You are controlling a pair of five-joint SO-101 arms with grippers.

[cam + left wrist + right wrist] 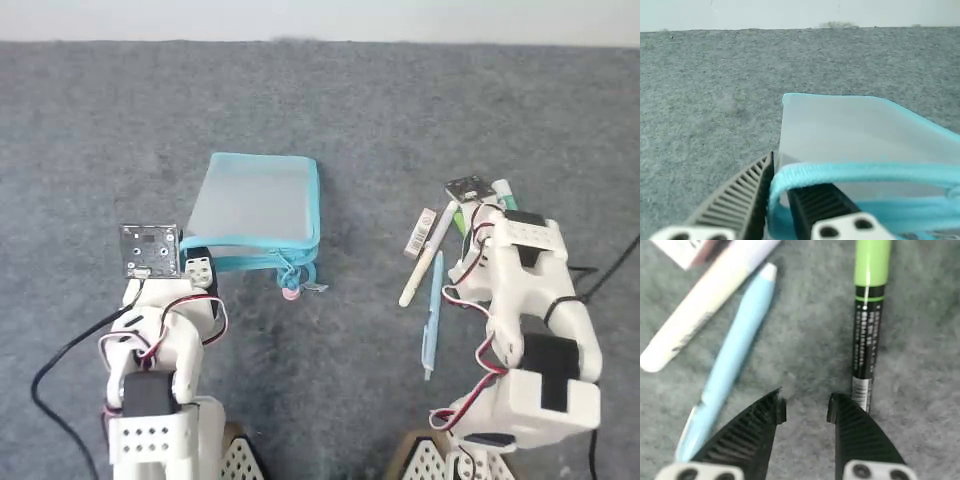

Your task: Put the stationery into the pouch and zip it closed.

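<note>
A translucent pouch [258, 205] with a teal zip rim lies left of the middle, its zip edge facing the arms. A pink zip pull [290, 292] hangs at its near right corner. My left gripper [780, 175] is shut on the teal rim [865, 172] at the pouch's near left corner [200, 262]. The right gripper [806, 407] hovers open over the mat, with a green and black marker [867, 330] on one side and a light blue pen [735, 360] on the other. A cream pen [422, 265] and a small eraser packet [420, 232] lie close by.
Grey mat [360, 120] covers the table. The stationery lies in a cluster just left of the right arm [515, 265], with the light blue pen [432, 315] nearest the front. Bare mat separates the pouch from the pens.
</note>
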